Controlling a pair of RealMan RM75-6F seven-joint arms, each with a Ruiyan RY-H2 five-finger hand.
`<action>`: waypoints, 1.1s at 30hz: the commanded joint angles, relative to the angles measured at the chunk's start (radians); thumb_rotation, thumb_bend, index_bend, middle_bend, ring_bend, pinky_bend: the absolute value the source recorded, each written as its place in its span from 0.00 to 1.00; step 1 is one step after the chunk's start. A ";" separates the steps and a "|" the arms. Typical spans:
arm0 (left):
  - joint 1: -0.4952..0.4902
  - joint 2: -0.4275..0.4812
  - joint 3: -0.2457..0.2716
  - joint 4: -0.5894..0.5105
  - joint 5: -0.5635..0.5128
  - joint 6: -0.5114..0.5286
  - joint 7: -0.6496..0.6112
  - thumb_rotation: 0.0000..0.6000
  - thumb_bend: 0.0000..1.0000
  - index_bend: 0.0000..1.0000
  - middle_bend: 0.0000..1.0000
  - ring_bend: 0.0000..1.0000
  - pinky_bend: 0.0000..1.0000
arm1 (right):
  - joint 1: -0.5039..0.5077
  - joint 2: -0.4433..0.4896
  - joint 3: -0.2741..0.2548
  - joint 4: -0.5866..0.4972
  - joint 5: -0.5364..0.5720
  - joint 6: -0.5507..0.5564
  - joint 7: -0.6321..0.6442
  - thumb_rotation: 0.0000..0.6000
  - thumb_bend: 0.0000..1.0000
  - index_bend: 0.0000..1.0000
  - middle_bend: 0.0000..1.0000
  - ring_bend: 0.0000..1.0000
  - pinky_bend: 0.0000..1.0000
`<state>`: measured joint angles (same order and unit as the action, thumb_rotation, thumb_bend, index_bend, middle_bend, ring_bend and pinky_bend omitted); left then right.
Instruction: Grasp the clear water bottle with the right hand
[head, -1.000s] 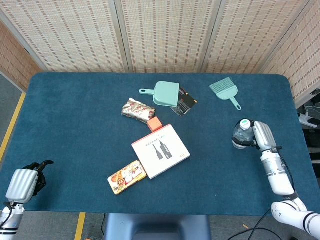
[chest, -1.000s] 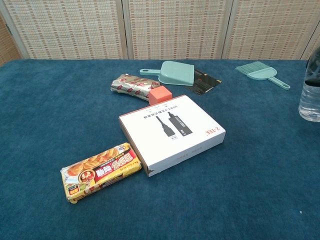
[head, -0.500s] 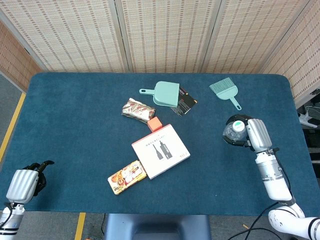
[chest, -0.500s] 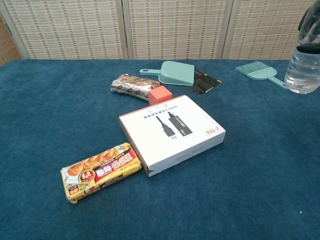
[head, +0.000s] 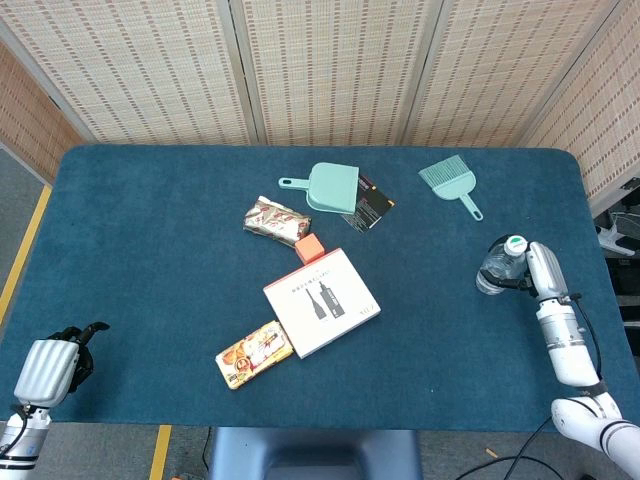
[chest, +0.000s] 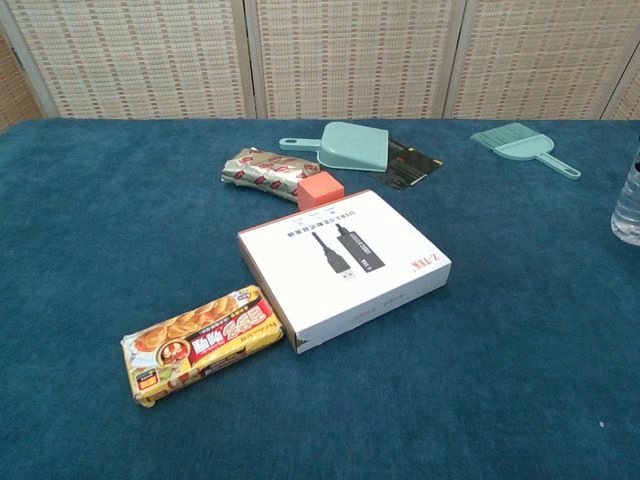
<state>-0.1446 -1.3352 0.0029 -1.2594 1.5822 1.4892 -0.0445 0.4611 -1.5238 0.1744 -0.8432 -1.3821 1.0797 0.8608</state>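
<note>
gripping clear water bottle (head: 497, 270), right hand (head: 538, 270) sits at right side of blue tabletop (head: 150, 230), fingers wrapped round bottle. bottle upright, well apart from white box (head: 322, 301). left hand (head: 48, 368) at near-left corner, fingers curled, holding nothing.

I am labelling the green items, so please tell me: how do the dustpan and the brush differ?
The dustpan is a smooth flat scoop, while the brush ends in a fan of bristles. The dustpan lies near the table's middle, touching a black card; the brush lies alone further right. The dustpan's handle points left, the brush's toward the lower right in the head view. Both are mint green.
</note>
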 joint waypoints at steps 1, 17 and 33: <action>0.000 0.000 -0.001 -0.001 0.000 0.002 0.000 1.00 0.47 0.31 0.47 0.42 0.60 | 0.012 -0.082 -0.040 0.136 -0.055 -0.002 0.104 1.00 0.32 0.73 0.64 0.58 0.79; 0.000 0.002 -0.001 -0.004 -0.004 -0.003 0.003 1.00 0.47 0.31 0.47 0.42 0.60 | 0.005 -0.075 -0.109 0.222 -0.115 -0.024 0.214 1.00 0.19 0.10 0.15 0.05 0.25; 0.001 0.005 -0.004 -0.007 -0.009 -0.003 -0.004 1.00 0.47 0.31 0.46 0.42 0.60 | -0.114 0.220 -0.145 -0.168 -0.121 0.134 -0.160 1.00 0.09 0.00 0.00 0.00 0.12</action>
<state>-0.1434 -1.3307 -0.0013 -1.2667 1.5737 1.4864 -0.0487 0.3924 -1.3887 0.0291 -0.8960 -1.5178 1.1596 0.8034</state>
